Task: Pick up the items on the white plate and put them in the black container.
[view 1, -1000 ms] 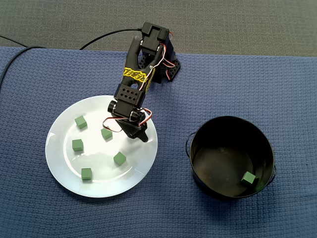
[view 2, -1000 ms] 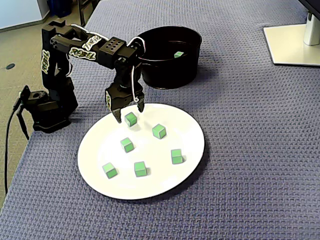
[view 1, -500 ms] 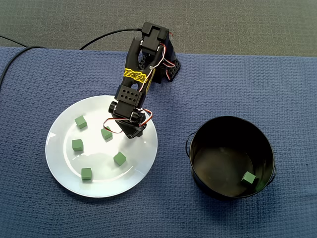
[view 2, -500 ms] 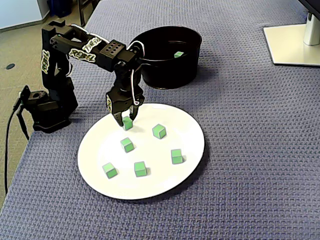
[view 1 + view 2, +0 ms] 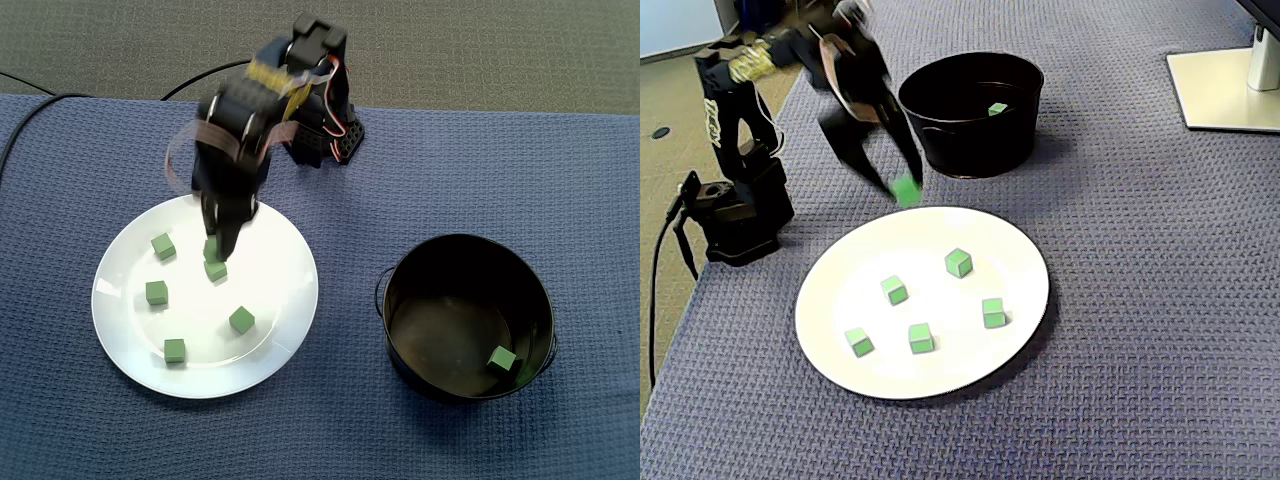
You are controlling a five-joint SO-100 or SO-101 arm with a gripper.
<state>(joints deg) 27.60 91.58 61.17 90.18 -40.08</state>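
My gripper (image 5: 214, 250) (image 5: 903, 190) is shut on a small green cube (image 5: 211, 247) (image 5: 905, 190) and holds it in the air over the arm-side edge of the white plate (image 5: 280, 290) (image 5: 1015, 262). The arm is blurred with motion in both fixed views. Several more green cubes lie on the plate, one (image 5: 215, 270) just below the held one and another (image 5: 958, 262) nearest the container. The black container (image 5: 468, 240) (image 5: 970, 150) stands off the plate and has one green cube (image 5: 502, 359) (image 5: 997, 108) inside.
The arm's base (image 5: 330, 135) (image 5: 735, 210) stands at the edge of the blue cloth. A cable (image 5: 20, 125) runs off at one corner. A white stand base (image 5: 1230, 90) sits at the far corner beyond the container.
The gripper, which straddled a cube on the plate, has closed on it and lifted it. The arm has swung upward and back, and one cube fewer lies on the plate.
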